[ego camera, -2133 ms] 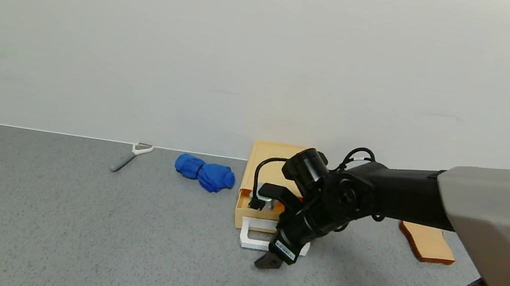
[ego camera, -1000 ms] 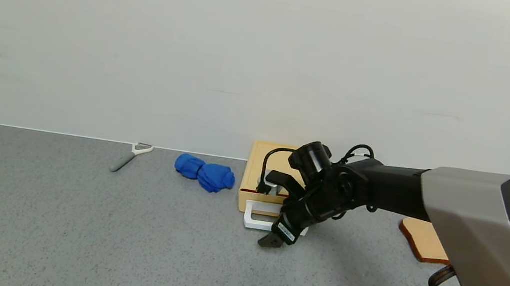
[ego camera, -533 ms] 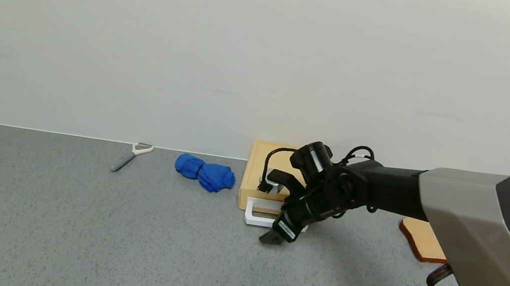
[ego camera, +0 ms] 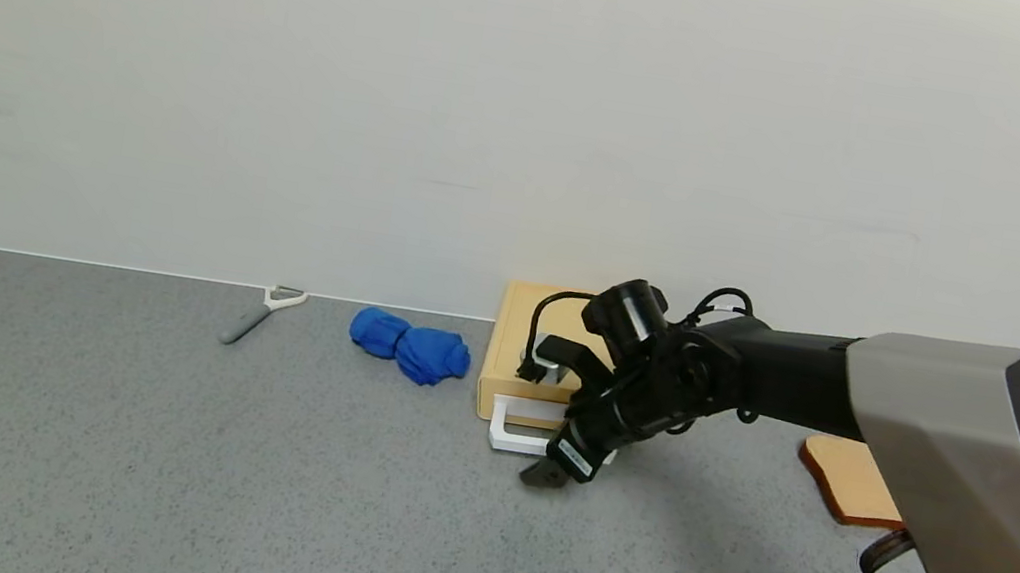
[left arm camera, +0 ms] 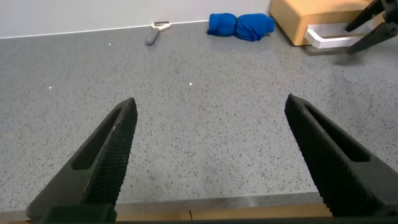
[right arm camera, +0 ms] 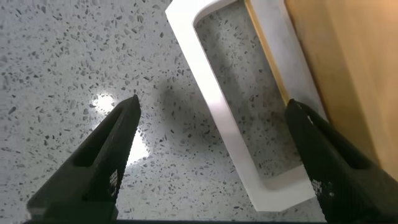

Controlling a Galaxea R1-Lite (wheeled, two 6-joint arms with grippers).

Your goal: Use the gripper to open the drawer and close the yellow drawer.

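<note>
The pale yellow drawer point(ego camera: 519, 328) sits against the back wall, its tray pushed in and its white loop handle point(ego camera: 510, 436) sticking out in front. My right gripper point(ego camera: 559, 446) is open and points down over the handle. In the right wrist view its jaws point(right arm camera: 212, 106) straddle the handle's front bar point(right arm camera: 205, 81), one finger over the table, the other near the drawer front point(right arm camera: 348, 62); neither grips it. My left gripper point(left arm camera: 211, 106) is open and empty, raised near the table's front edge, far from the drawer point(left arm camera: 311, 12).
A blue cloth point(ego camera: 410, 344) lies left of the drawer and a peeler point(ego camera: 258, 315) farther left by the wall. A tan toast slice point(ego camera: 849, 484) lies right of the drawer, partly behind my right arm. The table is grey speckled stone.
The drawer's tray, open earlier, has slid back into the box. My right gripper moved toward the wall with the handle and stays open over it.
</note>
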